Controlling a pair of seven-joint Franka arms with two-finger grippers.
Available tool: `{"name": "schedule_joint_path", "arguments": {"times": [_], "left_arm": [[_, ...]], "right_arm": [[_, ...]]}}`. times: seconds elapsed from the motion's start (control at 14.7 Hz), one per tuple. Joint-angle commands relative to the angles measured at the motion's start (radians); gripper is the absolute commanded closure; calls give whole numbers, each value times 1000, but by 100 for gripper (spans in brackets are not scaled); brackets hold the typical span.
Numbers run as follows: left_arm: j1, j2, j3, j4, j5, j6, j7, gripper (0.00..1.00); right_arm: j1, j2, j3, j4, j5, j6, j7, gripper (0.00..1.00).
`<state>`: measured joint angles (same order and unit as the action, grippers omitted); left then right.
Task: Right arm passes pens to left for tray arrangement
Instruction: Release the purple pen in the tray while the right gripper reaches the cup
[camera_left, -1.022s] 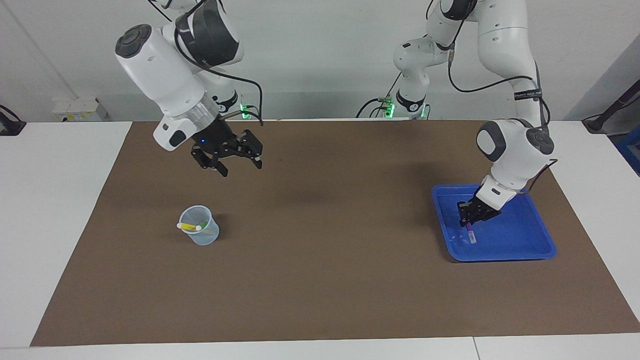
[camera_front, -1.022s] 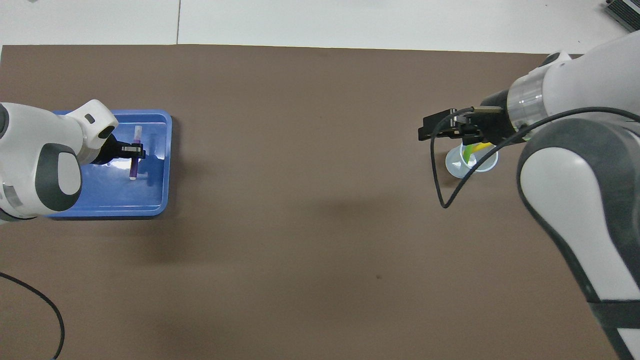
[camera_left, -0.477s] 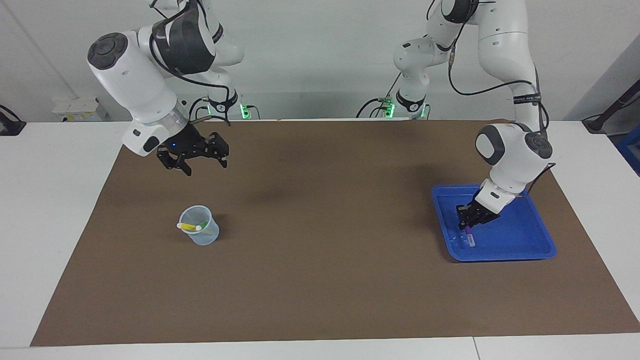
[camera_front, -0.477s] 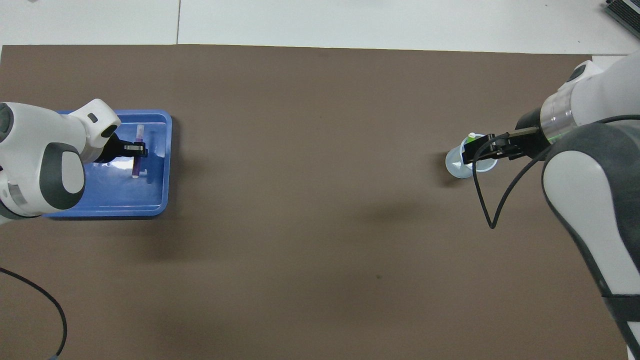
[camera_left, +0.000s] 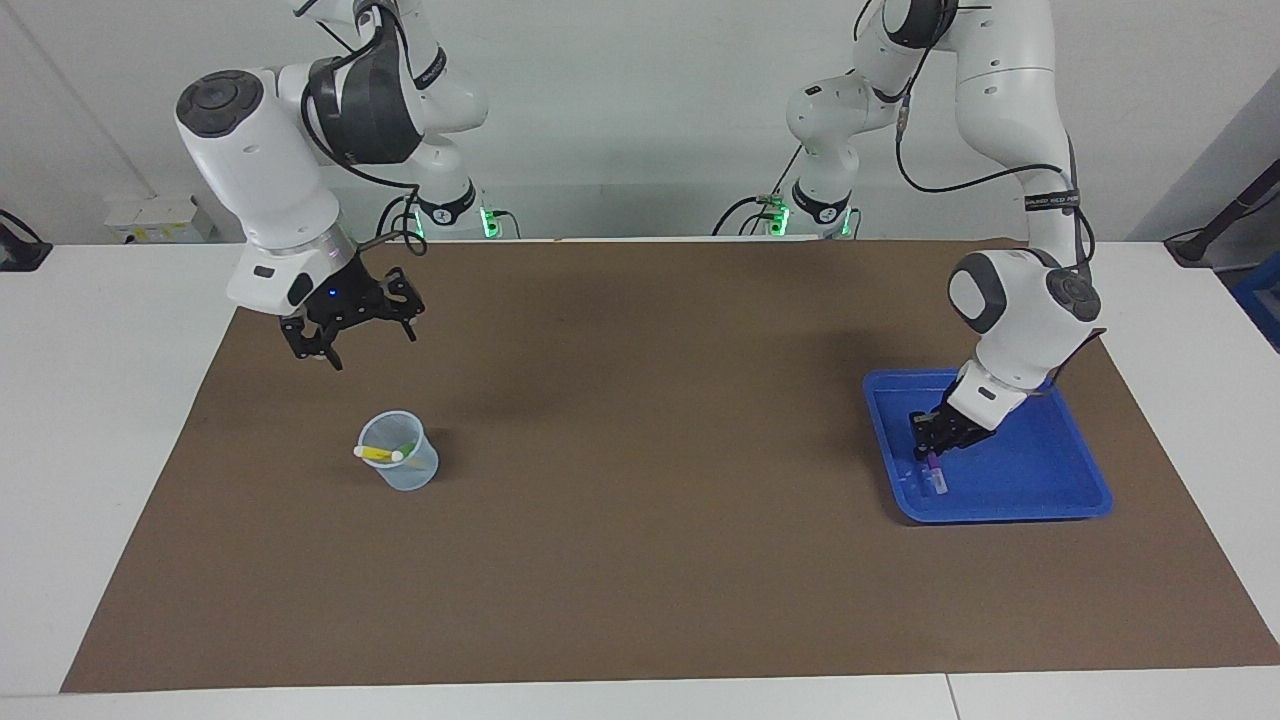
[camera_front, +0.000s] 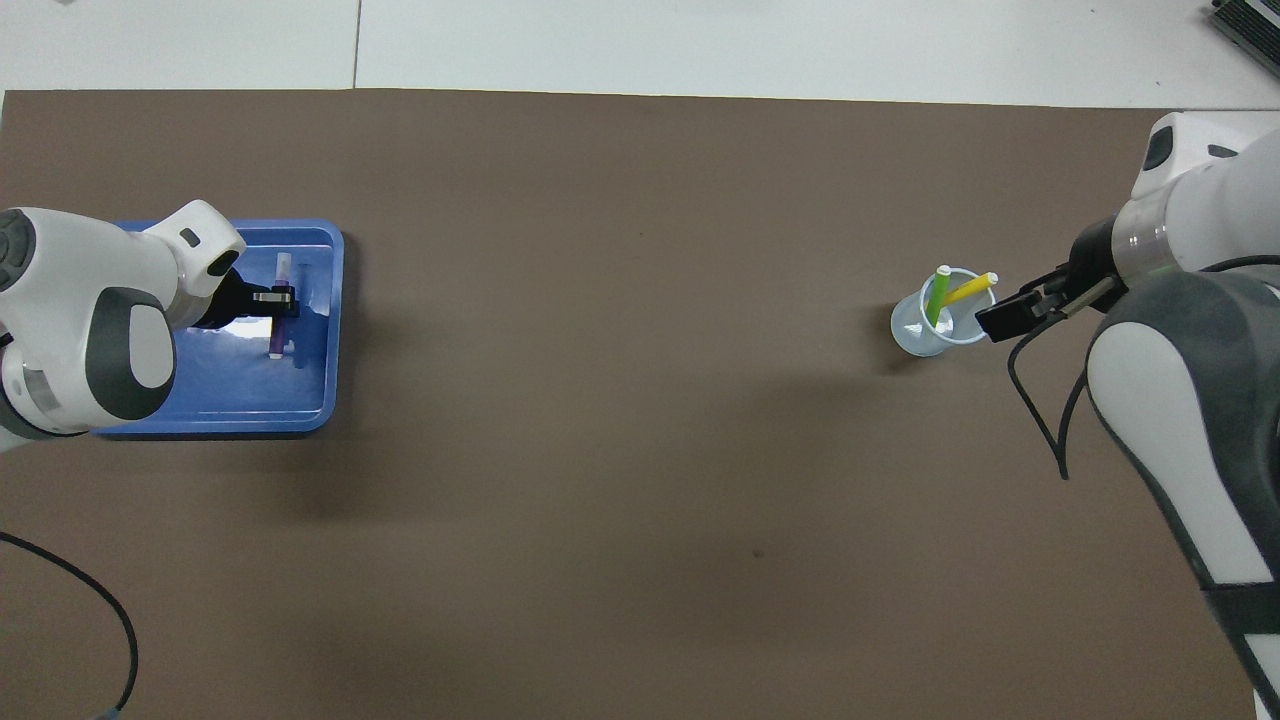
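The blue tray (camera_left: 1040, 480) lies at the left arm's end of the mat; it also shows in the overhead view (camera_front: 220, 395). My left gripper (camera_left: 935, 445) is low inside it, shut on the purple pen (camera_left: 934, 464), whose pale end rests near the tray floor. From above, the left gripper (camera_front: 272, 303) crosses the purple pen (camera_front: 274, 338). The yellow pen (camera_left: 378, 455) and green pen (camera_left: 408, 444) stand in a small translucent cup (camera_left: 400, 460). My right gripper (camera_left: 350, 335) hangs open and empty over the mat beside the cup, on the robots' side.
A brown mat (camera_left: 650, 520) covers the white table. From above, the cup (camera_front: 925, 335) holds the yellow pen (camera_front: 968, 291) and green pen (camera_front: 938, 296), with the right gripper (camera_front: 1010, 315) next to it. A black cable (camera_front: 60, 590) lies near the left arm.
The right gripper has swung away from the table's middle toward the right arm's end, and the cup shows from above. The left gripper has shifted slightly in the tray with the purple pen.
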<state>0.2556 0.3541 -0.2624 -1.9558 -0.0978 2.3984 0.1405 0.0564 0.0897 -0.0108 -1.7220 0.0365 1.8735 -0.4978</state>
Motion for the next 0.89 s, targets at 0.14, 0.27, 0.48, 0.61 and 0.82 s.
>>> {"name": "schedule_joint_path", "arguments": {"times": [0.14,0.27,0.48,0.61,0.82], "left_arm": [[-1,3,-1,-11,23,27,-42,64],[-1,2,-1,-14,23,27,-42,63],[-1,2,-1,-15,23,34,-41,62],[2,2,-1,-15,23,34,-41,61],[11,3,-1,6,23,34,-44,45]], "right_arm": [[-26,48,12,-19,-20,79,-142,7],[-23,76,12,-19,-20,148,-236,11],[-17,110,12,-22,-20,208,-362,20],[-30,119,12,-60,-20,272,-444,21],[-52,125,12,-116,-20,366,-568,22]]}}
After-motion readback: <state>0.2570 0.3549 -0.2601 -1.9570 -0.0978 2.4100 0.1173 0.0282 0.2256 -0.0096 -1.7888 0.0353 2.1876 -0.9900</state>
